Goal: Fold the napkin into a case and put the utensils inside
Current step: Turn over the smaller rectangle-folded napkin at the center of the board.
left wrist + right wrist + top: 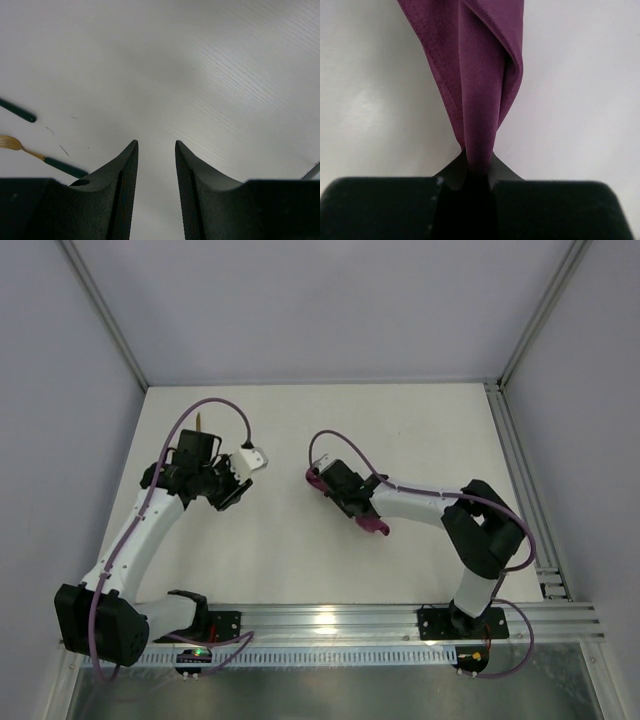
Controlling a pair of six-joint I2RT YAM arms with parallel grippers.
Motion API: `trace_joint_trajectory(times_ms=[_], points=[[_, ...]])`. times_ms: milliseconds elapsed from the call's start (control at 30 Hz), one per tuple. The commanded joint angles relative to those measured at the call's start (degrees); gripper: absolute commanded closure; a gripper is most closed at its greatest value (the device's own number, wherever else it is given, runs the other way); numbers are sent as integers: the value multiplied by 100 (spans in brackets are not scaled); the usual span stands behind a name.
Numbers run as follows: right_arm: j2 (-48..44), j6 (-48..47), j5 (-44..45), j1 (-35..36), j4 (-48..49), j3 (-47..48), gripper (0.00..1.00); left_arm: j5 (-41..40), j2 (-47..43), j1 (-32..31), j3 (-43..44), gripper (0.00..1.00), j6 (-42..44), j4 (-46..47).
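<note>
My right gripper (338, 488) is shut on a bunched fold of the magenta-purple napkin (480, 75). The cloth runs away from the fingers above the table in the right wrist view. From above, only bits of the napkin (376, 525) show around that gripper. My left gripper (156, 150) stands open over bare table with nothing between its fingers. A small gold fork (11, 143) with a dark handle lies to its left, and a second dark handle (19, 112) lies beyond it. From above, a gold tip (200, 422) shows just past the left gripper (205, 455).
The white table (300, 570) is walled at the back and both sides. An aluminium rail (520, 470) runs along the right edge. Purple cables loop over both arms.
</note>
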Motion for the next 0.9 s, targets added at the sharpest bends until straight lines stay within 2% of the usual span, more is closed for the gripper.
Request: trace_joint_trajectory(times_ms=[0, 100, 133, 200, 233, 367, 433, 533, 567, 633, 667, 767, 800, 867], points=[[-190, -95, 2223, 203, -113, -98, 96, -66, -115, 88, 167, 63, -158, 199], [249, 62, 2964, 747, -217, 59, 96, -84, -97, 132, 158, 63, -167, 278], [624, 367, 3419, 905, -349, 182, 96, -101, -106, 141, 150, 63, -176, 296], [1091, 869, 3721, 1354, -1057, 707, 96, -110, -115, 167, 141, 62, -176, 313], [1616, 1376, 3861, 1503, -1332, 928, 96, -128, -106, 176, 141, 62, -176, 322], [2769, 2022, 3854, 2294, -2378, 1860, 96, -154, -124, 229, 141, 62, -176, 357], [3009, 2163, 3723, 2418, -2477, 2169, 96, -137, -115, 238, 149, 61, -176, 366], [3063, 2312, 3406, 2542, -2302, 2144, 86, -110, -132, 255, 141, 61, -185, 375], [3045, 2339, 3293, 2551, -2205, 2117, 74, -110, -132, 256, 123, 61, -194, 384], [3001, 2383, 3195, 2594, -2161, 2108, 59, -93, -124, 256, 106, 60, -202, 401], [2992, 2400, 3082, 2612, -2117, 2108, 44, -75, -115, 256, 97, 60, -211, 401], [2922, 2374, 2879, 2761, -2003, 2178, 23, -40, -88, 256, 88, 59, -229, 436], [2870, 2374, 2783, 2814, -1994, 2257, 12, -31, -80, 264, 88, 59, -229, 436], [2808, 2365, 2659, 2998, -1924, 2327, 7, -14, -45, 264, 88, 59, -238, 445]])
